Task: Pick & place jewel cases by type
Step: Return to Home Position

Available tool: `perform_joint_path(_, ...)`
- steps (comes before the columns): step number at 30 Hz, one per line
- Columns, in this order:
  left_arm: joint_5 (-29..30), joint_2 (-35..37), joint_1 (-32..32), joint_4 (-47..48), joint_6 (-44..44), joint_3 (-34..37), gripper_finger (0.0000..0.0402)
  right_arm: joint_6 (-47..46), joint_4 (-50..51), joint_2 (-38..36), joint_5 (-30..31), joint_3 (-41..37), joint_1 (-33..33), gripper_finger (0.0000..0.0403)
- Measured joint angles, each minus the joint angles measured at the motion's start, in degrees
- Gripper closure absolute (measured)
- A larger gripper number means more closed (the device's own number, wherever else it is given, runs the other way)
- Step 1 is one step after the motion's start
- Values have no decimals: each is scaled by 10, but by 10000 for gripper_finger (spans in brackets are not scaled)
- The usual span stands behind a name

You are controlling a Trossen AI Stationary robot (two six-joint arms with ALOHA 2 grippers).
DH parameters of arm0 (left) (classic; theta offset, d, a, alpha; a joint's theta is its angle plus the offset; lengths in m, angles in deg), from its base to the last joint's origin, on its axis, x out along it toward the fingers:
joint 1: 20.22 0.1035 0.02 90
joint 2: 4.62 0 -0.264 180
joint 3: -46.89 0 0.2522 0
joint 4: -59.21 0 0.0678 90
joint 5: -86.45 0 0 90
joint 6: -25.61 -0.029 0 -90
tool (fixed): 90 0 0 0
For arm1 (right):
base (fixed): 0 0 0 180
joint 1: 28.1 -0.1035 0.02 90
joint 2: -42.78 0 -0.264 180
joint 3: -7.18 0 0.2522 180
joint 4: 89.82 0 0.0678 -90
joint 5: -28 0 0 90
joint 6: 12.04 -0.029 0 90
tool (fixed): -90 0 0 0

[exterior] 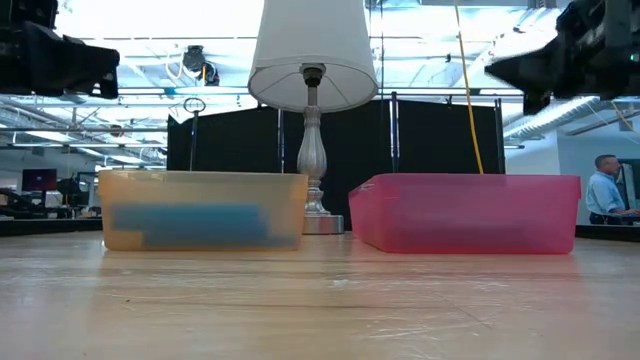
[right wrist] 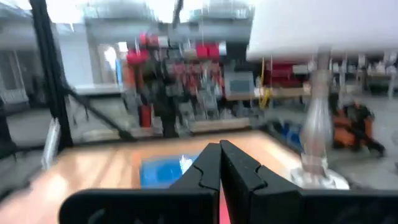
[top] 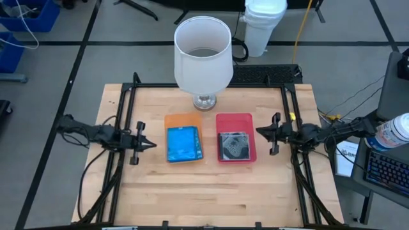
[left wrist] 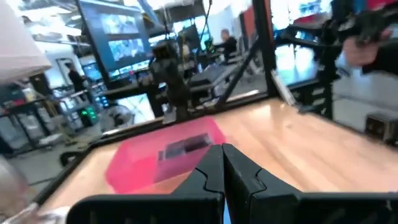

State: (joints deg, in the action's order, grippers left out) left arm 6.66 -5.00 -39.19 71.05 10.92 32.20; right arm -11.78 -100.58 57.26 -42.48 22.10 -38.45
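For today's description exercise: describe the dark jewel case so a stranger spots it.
Find the white-shaded lamp at the wooden table's back. Before it, the red plastic tray holds the flat, square, dark grey jewel case; the bright blue case lies in the neighbouring orange tray.

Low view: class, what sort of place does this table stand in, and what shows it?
Likely a robotics lab in an open industrial hall: exposed ceiling beams, large monitors, and a black frame around the wooden table.
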Motion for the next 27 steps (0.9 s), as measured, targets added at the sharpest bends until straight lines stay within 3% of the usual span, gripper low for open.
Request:
perform_joint_path(4, -44, -10, 14, -6, 13, 3, 401, -4, 9, 0, -13, 0, 7, 403)
perform_joint_path(12, -50, -34, 33, 5, 34, 2, 401, 3, 32, 2, -29, -2, 6, 403)
perform_joint_path(17, -55, -46, 34, 8, 28, 2, 401, -15, 61, 2, -6, -2, 6, 403)
perform_joint_path(27, -57, -46, 34, 8, 34, 2, 394, -7, 15, 2, -1, -3, 6, 403)
